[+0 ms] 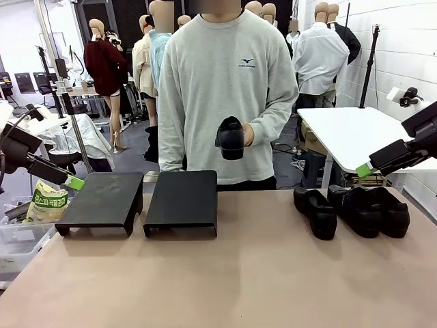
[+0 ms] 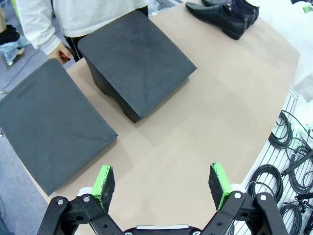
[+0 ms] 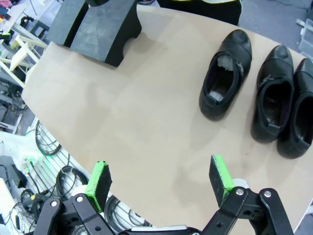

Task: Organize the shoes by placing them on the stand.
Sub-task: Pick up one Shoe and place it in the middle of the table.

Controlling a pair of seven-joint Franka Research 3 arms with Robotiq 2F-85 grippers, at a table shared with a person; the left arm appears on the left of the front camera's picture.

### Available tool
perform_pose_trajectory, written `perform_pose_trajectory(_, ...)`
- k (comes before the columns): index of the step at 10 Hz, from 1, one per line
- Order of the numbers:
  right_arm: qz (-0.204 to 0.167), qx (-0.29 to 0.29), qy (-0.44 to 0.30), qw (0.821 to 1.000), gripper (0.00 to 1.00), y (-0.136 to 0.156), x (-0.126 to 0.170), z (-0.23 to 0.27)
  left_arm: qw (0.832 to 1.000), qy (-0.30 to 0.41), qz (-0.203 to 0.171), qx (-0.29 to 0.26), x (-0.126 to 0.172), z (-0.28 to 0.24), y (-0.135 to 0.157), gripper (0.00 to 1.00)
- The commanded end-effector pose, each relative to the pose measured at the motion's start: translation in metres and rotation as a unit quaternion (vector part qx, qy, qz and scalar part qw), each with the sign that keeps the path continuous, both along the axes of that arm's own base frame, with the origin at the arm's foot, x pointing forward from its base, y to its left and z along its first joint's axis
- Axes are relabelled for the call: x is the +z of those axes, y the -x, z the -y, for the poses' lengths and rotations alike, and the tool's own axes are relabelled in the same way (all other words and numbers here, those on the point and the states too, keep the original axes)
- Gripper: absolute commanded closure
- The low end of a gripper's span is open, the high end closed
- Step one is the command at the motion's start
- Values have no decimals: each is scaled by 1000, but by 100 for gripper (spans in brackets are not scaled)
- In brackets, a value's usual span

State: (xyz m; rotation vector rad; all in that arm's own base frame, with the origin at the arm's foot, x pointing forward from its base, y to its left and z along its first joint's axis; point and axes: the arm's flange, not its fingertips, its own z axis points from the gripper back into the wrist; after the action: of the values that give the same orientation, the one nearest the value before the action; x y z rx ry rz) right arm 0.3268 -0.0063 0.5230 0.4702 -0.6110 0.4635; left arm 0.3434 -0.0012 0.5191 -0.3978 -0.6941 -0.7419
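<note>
Front view: fixed, at robot's edge of table [image 1: 259, 273], facing across to person [image 1: 218, 89] at far edge; full width covered, mid range.
Left wrist view: above table's left edge, tilted down past left gripper [image 2: 161, 178]; stands [image 2: 132, 58] near, shoes [image 2: 220, 17] far.
Right wrist view: above right edge, tilted down past right gripper [image 3: 159, 176]; shoes near, stands far.
Shared by all three: stands, shoes, table middle.

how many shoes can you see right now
4. The held shoe is in the person's hand, across the table. Three sit side by side on it at the robot's right: inner shoe, middle shoe, outer shoe. None looks hidden.
</note>
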Motion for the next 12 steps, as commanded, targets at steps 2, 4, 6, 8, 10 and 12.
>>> perform_pose_trajectory(2, 1, 10, -7, 1000, 0, -2, -3, 1, 1000, 3, 3, -10, -1, -3, -1, 0)
perform_pose_trajectory(4, -19, -24, 15, 999, 0, -2, 4, -5, 1000, 3, 3, -10, -1, -3, -1, 0)
perform_pose_trajectory(6, -33, -92, 40, 994, 0, -27, 15, 4, 1000, 3, 3, -10, -1, -3, -1, 0)
perform_pose_trajectory(8, -65, -130, 66, 987, 0, -68, 23, 16, 1000, 3, 3, -10, -1, -3, -1, 0)
perform_pose_trajectory(10, -137, -162, 130, 969, 0, -127, 6, 22, 1000, 3, 3, -10, -1, -3, -1, 0)
perform_pose_trajectory(12, -220, -163, 150, 950, 0, -162, -25, 22, 1000, 3, 3, -10, -1, -3, -1, 0)
